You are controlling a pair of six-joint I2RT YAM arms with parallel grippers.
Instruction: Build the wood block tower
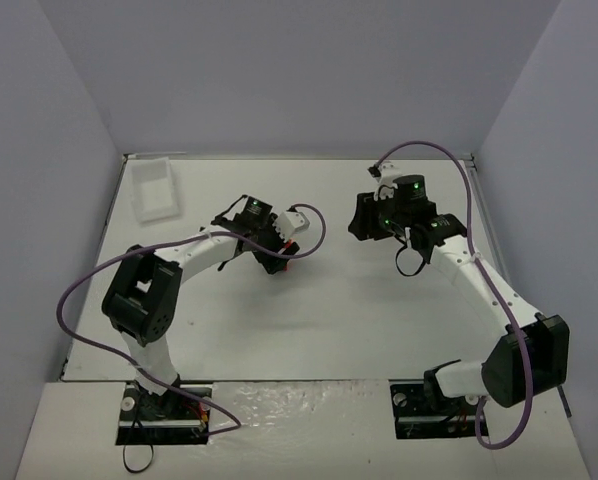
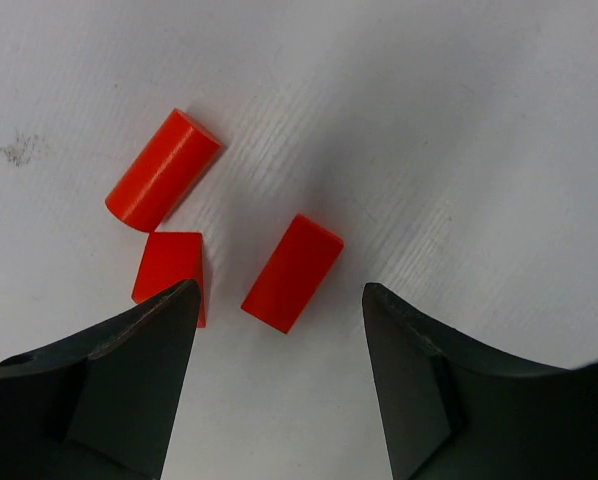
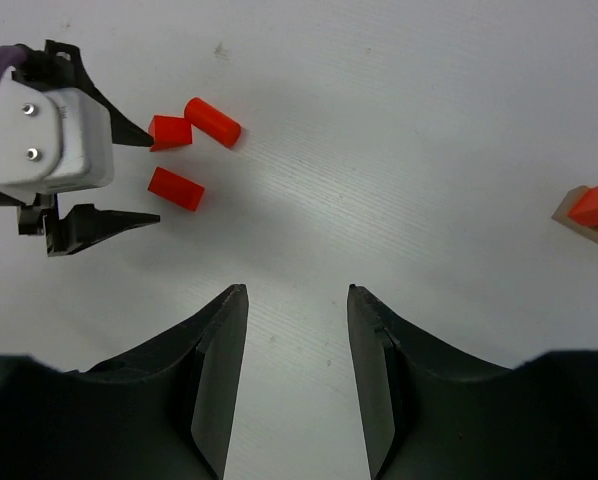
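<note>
Three bright red blocks lie loose on the white table: a cylinder, a wedge-like piece and a rectangular block. My left gripper hangs open right over them, its tips on either side of the rectangular block's near end without touching it. The left fingertip overlaps the wedge-like piece. In the right wrist view the part-built tower peeks in at the right edge, a red piece on a tan base with a yellow-green bit. My right gripper is open over bare table.
A clear white plastic tray sits at the table's far left corner. Grey walls close in the table on three sides. In the top view the left gripper and right gripper hover near the middle, a short gap apart.
</note>
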